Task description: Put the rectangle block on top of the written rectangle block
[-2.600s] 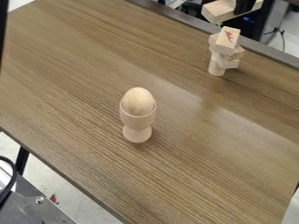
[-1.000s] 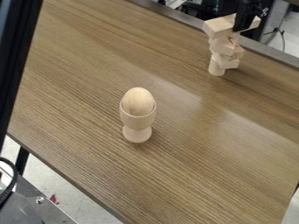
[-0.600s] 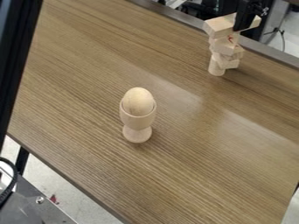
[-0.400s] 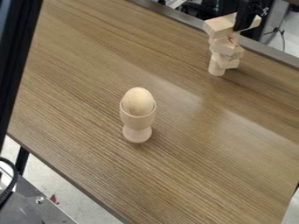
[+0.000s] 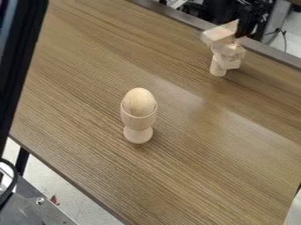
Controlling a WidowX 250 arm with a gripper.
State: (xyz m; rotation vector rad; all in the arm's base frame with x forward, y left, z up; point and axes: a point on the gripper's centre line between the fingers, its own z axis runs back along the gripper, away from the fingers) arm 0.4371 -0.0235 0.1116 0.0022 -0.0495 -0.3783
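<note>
The gripper [image 5: 242, 33] is at the upper right, blurred, by the right end of a pale rectangle block [image 5: 218, 34]; whether it is spread, pressed together or pinching the block, I cannot tell. A wooden egg cup [image 5: 138, 119], well apart from them near the middle of the tabletop [image 5: 94, 99], stands upright on its round foot, with a wooden egg [image 5: 139, 100] seated in its bowl and the rounded top rising above the rim. The tabletop's dark far edge slants down from the top to the right side and passes behind the block stack, which stands near it; the near edge slants down from the left towards the bottom. Bare brown wood grain spreads between the egg cup and the stack, and a black post [image 5: 16, 66] rises along the left side. The rectangle block is light, plain-looking wood, lying tilted at the top of the stack, its right end higher than its left, which juts out past the blocks below. Under it, smaller wooden blocks [image 5: 229, 60] sit at differing angles above an upright wooden cylinder [image 5: 217, 68]. The contacts at the top are too blurred to make out.
</note>
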